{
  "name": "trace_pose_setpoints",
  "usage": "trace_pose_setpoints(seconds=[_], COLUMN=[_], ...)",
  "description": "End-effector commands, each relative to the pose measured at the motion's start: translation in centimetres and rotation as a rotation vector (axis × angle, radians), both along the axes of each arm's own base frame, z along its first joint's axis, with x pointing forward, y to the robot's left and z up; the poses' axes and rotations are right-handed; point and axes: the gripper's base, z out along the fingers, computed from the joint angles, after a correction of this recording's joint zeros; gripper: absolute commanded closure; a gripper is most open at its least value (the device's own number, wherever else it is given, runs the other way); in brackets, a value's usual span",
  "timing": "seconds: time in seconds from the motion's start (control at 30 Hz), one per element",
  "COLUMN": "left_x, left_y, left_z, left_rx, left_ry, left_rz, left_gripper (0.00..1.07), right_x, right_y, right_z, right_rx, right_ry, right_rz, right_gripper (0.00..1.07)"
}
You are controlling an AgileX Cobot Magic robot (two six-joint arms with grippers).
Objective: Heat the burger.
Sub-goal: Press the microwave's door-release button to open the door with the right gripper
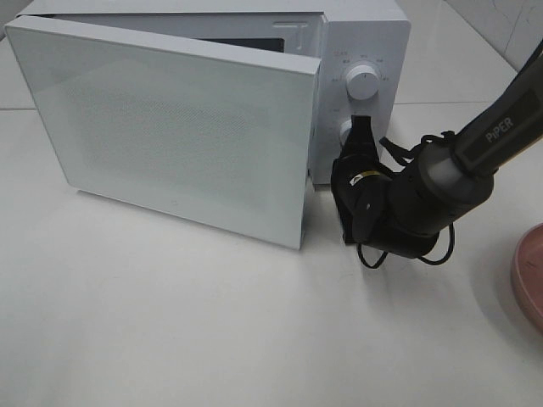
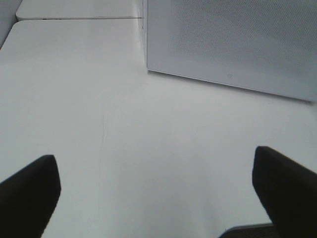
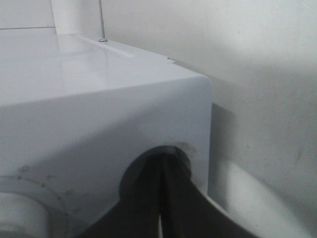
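The burger is out of view in all three frames. A white microwave (image 1: 365,34) stands at the back with its door (image 1: 170,127) swung partly open toward the front left. My right gripper (image 1: 361,127) is shut, its tips against the control panel's lower knob (image 1: 345,131). In the right wrist view the shut right gripper (image 3: 162,161) is up against the round lower knob on the microwave's panel (image 3: 99,99). My left gripper (image 2: 158,198) hangs open over bare table, holding nothing, short of the microwave door (image 2: 233,39).
An upper knob (image 1: 364,83) sits on the panel above the gripper. A round pink plate (image 1: 530,271) shows at the right edge of the table. The white table (image 1: 170,339) stretches in front of the open door.
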Motion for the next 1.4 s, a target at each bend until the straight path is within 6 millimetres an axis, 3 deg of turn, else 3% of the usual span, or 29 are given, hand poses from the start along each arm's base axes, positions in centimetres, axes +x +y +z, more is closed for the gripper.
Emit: trace_pose_setpoints(seconds=[0.03,0.5,0.97,1.4], left_x=[-0.2,-0.2,-0.2,-0.2], left_y=[0.0,0.0,0.0,0.0], left_z=[0.1,0.1,0.1,0.1], left_rx=[-0.009,-0.009,-0.009,-0.009], left_ry=[-0.026,-0.026,-0.026,-0.026], left_rz=[-0.002,-0.002,-0.002,-0.002], left_gripper=[0.09,0.09,0.09,0.09], right_x=[3.2,1.8,-0.8,-4.2], right_y=[-0.9,-1.1,-1.3,-2.1], right_z=[3.9,4.0,2.4,4.0], right_rx=[-0.027,-0.028,0.000,-0.092], right_ry=[-0.295,-0.206,0.057,0.188], right_rz=[-0.037,0.007,0.094,0.242], right_gripper=[1.07,1.07,1.07,1.07])
